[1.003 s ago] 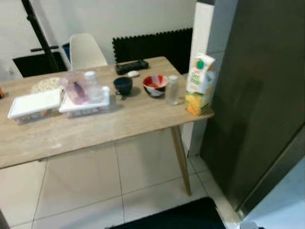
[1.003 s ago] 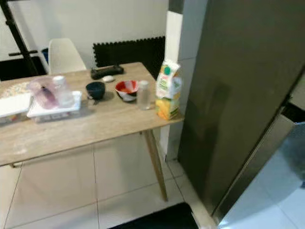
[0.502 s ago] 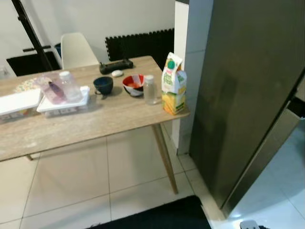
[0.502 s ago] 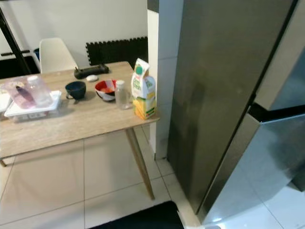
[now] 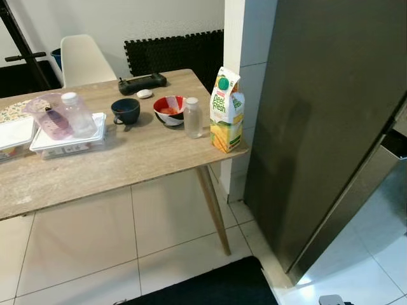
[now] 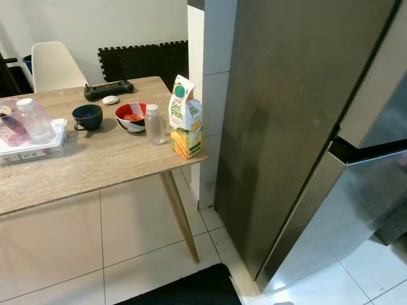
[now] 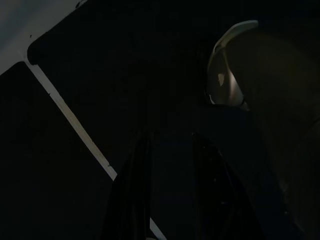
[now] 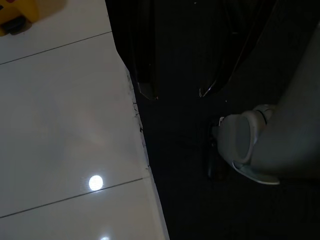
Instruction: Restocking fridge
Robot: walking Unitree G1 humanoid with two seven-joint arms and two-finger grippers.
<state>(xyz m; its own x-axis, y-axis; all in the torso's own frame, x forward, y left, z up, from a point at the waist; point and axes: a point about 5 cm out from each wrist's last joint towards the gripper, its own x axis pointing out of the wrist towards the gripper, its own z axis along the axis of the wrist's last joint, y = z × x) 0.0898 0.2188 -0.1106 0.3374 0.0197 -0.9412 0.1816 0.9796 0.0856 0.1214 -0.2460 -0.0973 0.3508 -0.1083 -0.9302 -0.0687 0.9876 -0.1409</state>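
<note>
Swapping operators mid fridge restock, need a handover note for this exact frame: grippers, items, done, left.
Left gripper and right gripper: both hang idle over the dark floor mat, fingers apart, holding nothing.
Juice carton stands upright at the table corner nearest the fridge. A clear bottle stands just beside it, then a red bowl and a dark mug.
A pitcher sits on lidded white containers further left.
Fridge doors look shut.
Done: nothing stocked yet.
Left: open the fridge, then move items in, probably carton first.
</note>
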